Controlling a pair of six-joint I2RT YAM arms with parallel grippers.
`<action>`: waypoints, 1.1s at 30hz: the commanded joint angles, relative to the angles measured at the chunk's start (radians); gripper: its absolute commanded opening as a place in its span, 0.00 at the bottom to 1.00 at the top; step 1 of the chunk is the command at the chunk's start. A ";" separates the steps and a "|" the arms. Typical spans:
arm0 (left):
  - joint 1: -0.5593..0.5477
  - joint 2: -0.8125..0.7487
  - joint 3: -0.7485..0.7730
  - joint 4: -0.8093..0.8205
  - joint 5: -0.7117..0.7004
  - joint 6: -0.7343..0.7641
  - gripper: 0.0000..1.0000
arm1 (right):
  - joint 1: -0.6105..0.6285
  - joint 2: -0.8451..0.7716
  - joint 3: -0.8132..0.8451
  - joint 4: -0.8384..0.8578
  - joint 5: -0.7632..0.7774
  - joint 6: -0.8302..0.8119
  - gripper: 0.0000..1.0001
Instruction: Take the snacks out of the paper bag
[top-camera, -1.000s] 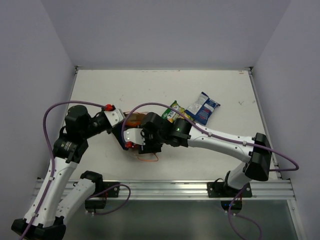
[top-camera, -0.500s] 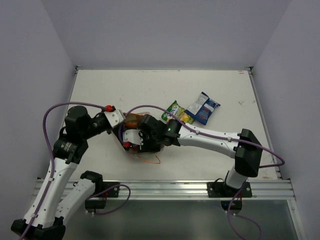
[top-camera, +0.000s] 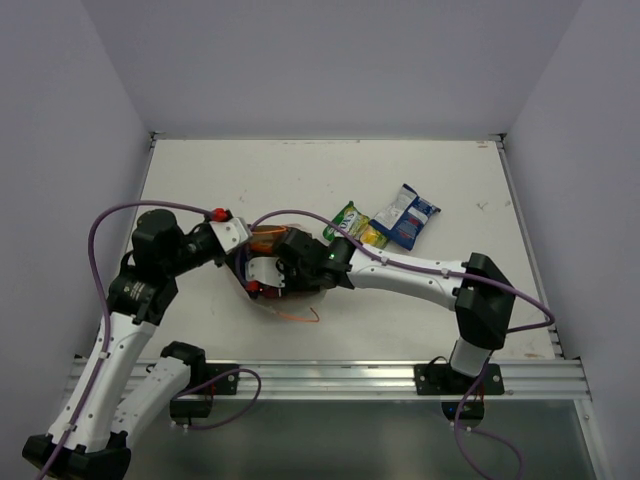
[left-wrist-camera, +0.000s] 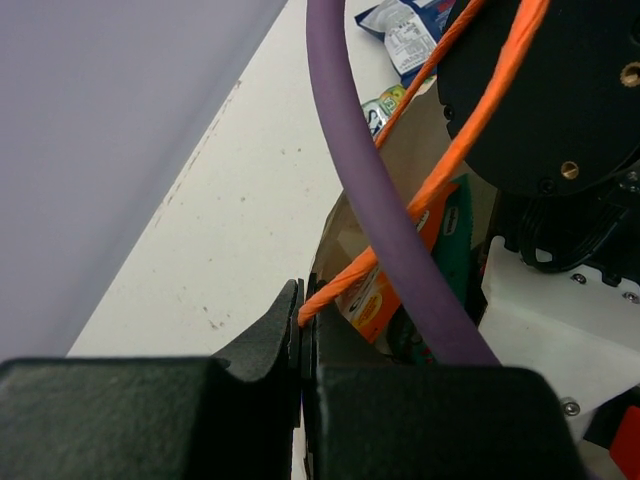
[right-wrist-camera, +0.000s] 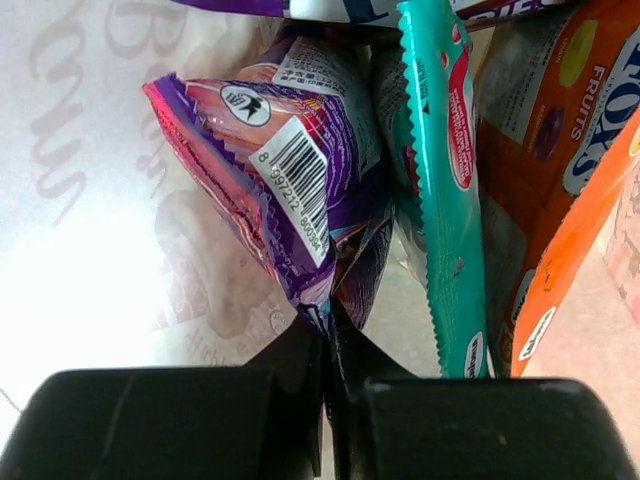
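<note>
The paper bag (top-camera: 262, 240) stands upright at mid-table, mostly hidden under both arms. My left gripper (left-wrist-camera: 303, 330) is shut on its rim and orange handle (left-wrist-camera: 455, 150), holding the mouth open. Reaching inside the bag, my right gripper (right-wrist-camera: 328, 335) is shut on the lower corner of a purple packet (right-wrist-camera: 300, 150). A teal packet (right-wrist-camera: 440, 200) and an orange packet (right-wrist-camera: 560, 150) lie beside it against the bag's wall (right-wrist-camera: 100, 200). Two snacks lie outside on the table: a green-yellow packet (top-camera: 350, 222) and a blue-white packet (top-camera: 405, 215).
The right arm's purple cable (left-wrist-camera: 370, 180) crosses right in front of the left wrist camera. A loose orange handle loop (top-camera: 298, 318) sticks out from the bag's front rim. Walls stand close at the table's left, back and right.
My right arm has pushed further left into the bag, and its jaws have gone from open to shut on the purple packet. The left gripper has kept its hold.
</note>
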 joint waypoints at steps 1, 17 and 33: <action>-0.007 0.010 -0.003 0.022 -0.007 0.014 0.00 | -0.006 -0.073 0.026 -0.022 -0.025 0.003 0.00; -0.007 0.022 -0.017 0.034 -0.059 0.004 0.00 | -0.008 -0.520 0.216 -0.015 -0.188 0.018 0.00; -0.009 0.024 0.000 0.040 -0.089 -0.014 0.00 | -0.685 -0.611 0.119 0.208 -0.013 0.157 0.00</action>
